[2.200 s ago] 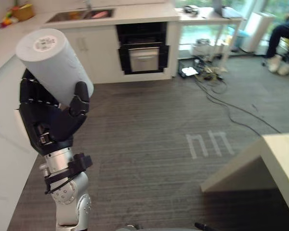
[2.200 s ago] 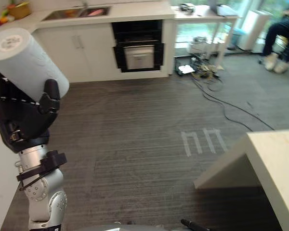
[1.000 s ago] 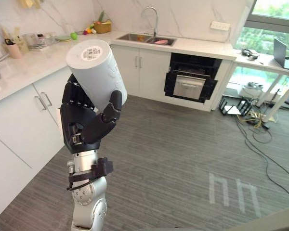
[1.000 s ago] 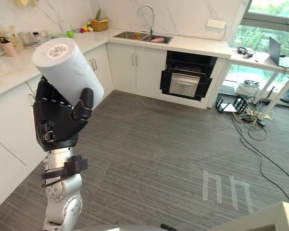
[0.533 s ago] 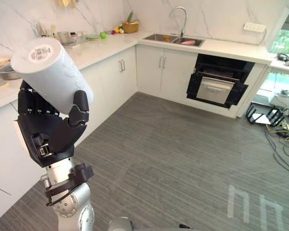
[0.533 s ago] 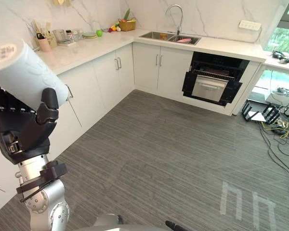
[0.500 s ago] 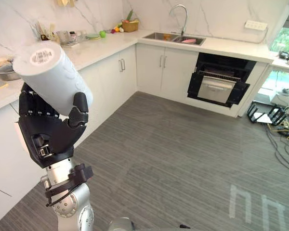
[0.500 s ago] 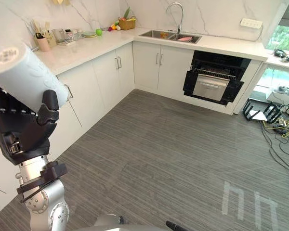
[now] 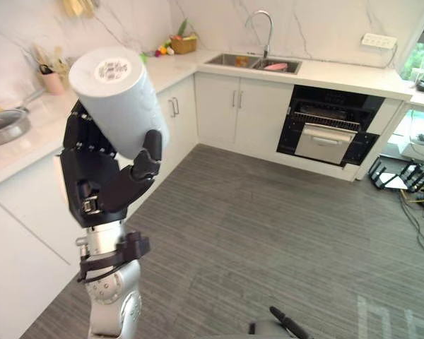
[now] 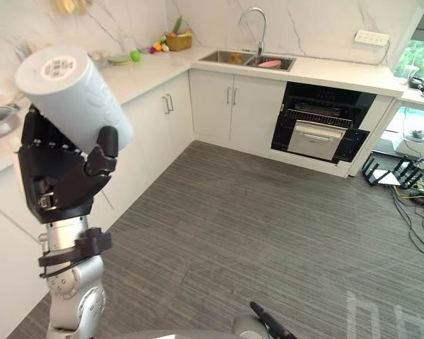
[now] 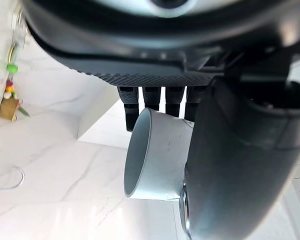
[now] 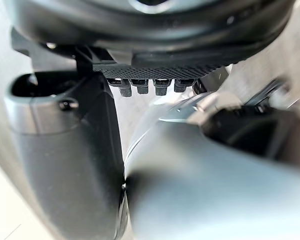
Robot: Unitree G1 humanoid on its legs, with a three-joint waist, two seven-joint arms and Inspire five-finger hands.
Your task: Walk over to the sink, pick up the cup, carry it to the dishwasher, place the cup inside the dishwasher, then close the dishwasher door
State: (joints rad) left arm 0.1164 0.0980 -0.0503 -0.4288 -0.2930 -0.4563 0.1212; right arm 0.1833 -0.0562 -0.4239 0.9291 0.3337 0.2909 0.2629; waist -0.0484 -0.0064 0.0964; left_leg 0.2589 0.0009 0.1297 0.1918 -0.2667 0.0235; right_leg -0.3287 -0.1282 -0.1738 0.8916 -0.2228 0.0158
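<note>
- Left hand [image 9: 102,180]: it is raised in front of you, fingers wrapped round the lower part of the cup [image 9: 116,99] and the thumb [image 9: 150,152] pressed across the cup's near side. The cup is in this hand, clear of every surface.
- Cup orientation: the closed base, which carries a round label, points up and leans toward the robot's left. The open mouth points down toward the wrist, as the left wrist view shows [image 11: 160,155]. The long axis runs from the palm up and leftward, tilted off vertical.
- Step in hand, as judged: carrying the cup to the dishwasher. Do not loosen the wrap while walking. Most of the cup stands above the fingers, so a jolt could lever it out over the thumb.
- Sink [image 9: 251,63]: it lies far ahead of the left hand and to its right. It needs no further action.
- Dishwasher [image 9: 328,131]: this is taken to be the dark appliance under the counter, far ahead and further right of the hand than the sink. Steer right across the floor [image 9: 268,233] and square up to the appliance before you lower the arm.
- Cup placement: the mouth already faces down, so little wrist rotation should be needed.
- Right hand [image 12: 60,165]: it shows in its own wrist view, and you cannot tell its state from there.
</note>
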